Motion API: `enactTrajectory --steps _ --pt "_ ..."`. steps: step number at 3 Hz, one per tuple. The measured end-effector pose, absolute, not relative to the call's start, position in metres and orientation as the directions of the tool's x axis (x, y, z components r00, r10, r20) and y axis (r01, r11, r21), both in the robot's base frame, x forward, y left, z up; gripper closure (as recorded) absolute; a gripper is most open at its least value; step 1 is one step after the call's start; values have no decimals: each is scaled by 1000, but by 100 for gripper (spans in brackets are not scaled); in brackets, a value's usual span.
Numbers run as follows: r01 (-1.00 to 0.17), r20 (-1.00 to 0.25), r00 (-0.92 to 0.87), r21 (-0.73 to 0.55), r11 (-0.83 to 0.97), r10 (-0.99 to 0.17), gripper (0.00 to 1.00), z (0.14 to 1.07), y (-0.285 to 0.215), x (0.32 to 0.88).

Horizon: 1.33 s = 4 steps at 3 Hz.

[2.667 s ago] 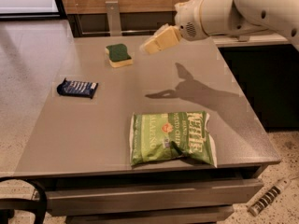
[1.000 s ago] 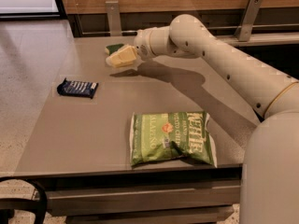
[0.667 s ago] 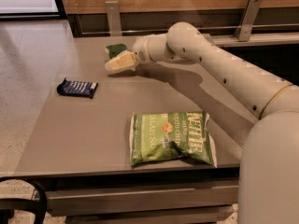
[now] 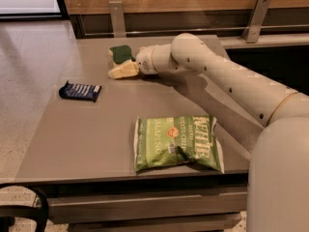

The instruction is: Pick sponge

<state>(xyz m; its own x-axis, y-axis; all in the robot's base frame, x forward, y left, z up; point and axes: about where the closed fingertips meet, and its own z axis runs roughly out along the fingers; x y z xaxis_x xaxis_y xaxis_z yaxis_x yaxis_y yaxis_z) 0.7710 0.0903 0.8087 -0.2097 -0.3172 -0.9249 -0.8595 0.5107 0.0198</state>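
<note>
1. The table (image 4: 96, 129) was a plain grey-brown top. We saw three loose things on it and the robot's arm (image 4: 231, 83) reaching in from the right side.
2. The sponge (image 4: 120, 52) lay flat close to the far edge of the table, a little left of that edge's middle. Its dark green side faced up, with a strip of pale foam showing along its left side.
3. The gripper (image 4: 123, 70) was down low at the table top, just on the near side of the sponge and pointing toward the left edge. It showed as one pale yellow wedge. We could not tell whether it was spread or pressed together.
4. The wedge ran right up against the near side of the sponge. We could not tell whether the two were touching, and the sponge did not look lifted.
5. A dark blue snack bar (image 4: 79, 91) lay near the left edge, well apart from the sponge.
6. A green chip bag (image 4: 176, 141) lay flat near the front edge, toward the front right corner.
7. Two metal brackets (image 4: 116, 16) stood upright behind the far edge.
</note>
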Motion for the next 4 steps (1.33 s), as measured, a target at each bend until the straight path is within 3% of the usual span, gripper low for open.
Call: enactTrajectory --steps 2,3,4 --pt "-861 -924 -212 23 508 -318 64 809 93 770" --pt "-861 -924 -212 23 507 -318 94 813 93 770" --pt "-861 -924 -212 23 507 -318 100 814 93 770"
